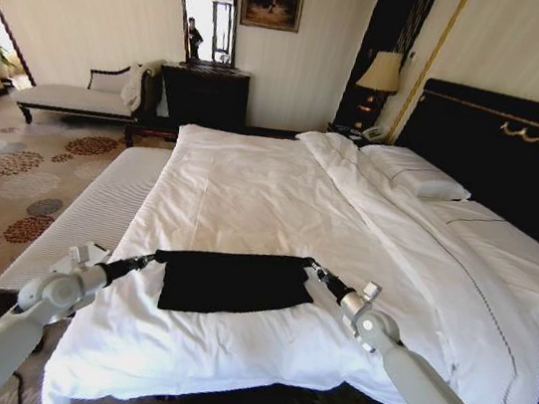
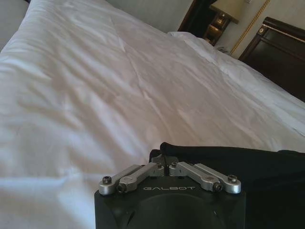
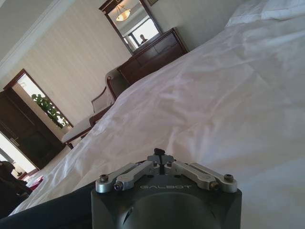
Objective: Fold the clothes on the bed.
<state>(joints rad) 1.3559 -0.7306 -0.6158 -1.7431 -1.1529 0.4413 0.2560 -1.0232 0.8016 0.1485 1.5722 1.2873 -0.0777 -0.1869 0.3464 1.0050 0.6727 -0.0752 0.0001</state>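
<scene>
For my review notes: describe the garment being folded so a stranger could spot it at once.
Start at the big white bed. On its near end, between the left gripper and right gripper, lies a flat T-shirt. It is the one black thing on white bedding.

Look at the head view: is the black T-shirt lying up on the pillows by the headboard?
No. The black T-shirt lies flat near the foot of the bed, far from the pillows.
</scene>
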